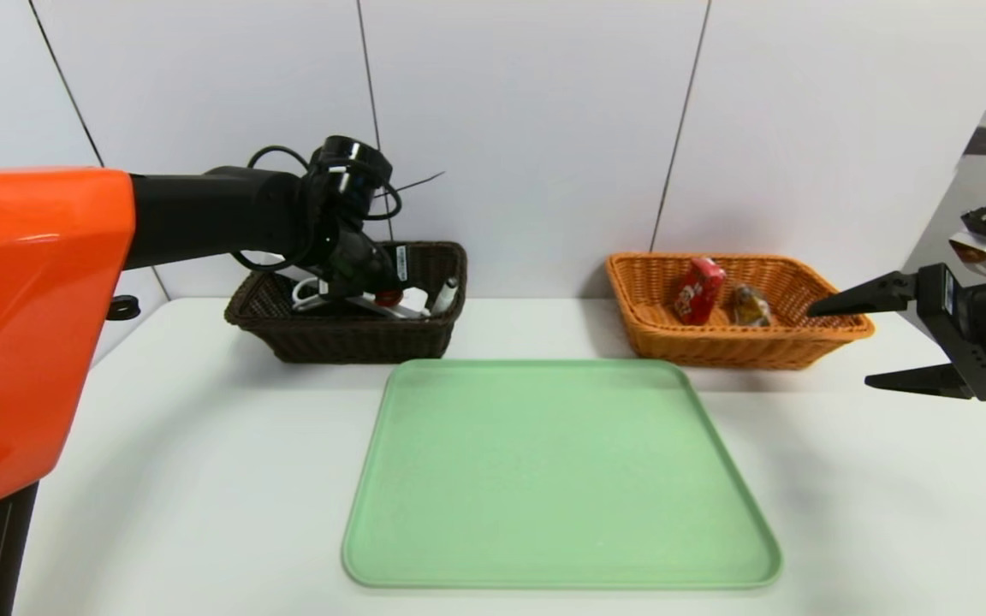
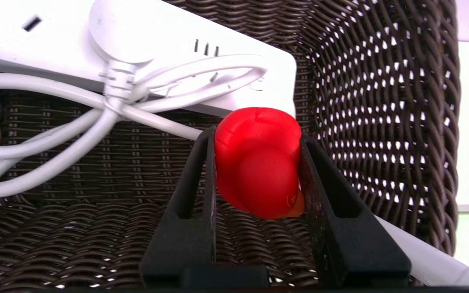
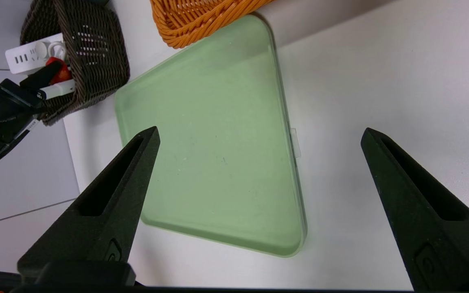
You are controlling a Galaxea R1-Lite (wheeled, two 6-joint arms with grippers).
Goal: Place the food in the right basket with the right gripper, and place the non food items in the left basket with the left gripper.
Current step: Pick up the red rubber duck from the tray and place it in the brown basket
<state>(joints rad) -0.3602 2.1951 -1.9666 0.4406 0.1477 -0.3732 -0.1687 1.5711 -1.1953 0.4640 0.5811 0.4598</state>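
Observation:
My left gripper (image 2: 255,138) is down inside the dark brown left basket (image 1: 288,329), shut on the small red rubber duck (image 2: 259,162), held just above the woven floor. The white power strip (image 2: 55,49) with its coiled cord (image 2: 47,134) lies in the same basket, and the white marker (image 1: 444,297) leans at its right end. In the orange right basket (image 1: 656,342) sit the red drink carton (image 1: 698,289) and the clear packet of brown snack (image 1: 751,305). My right gripper (image 1: 840,342) hangs open and empty at the table's right side, beside that basket.
A bare pale green tray (image 1: 557,479) lies flat on the white table (image 1: 185,479) in front of both baskets. A white panelled wall stands right behind the baskets. My left arm's orange shell fills the near left of the head view.

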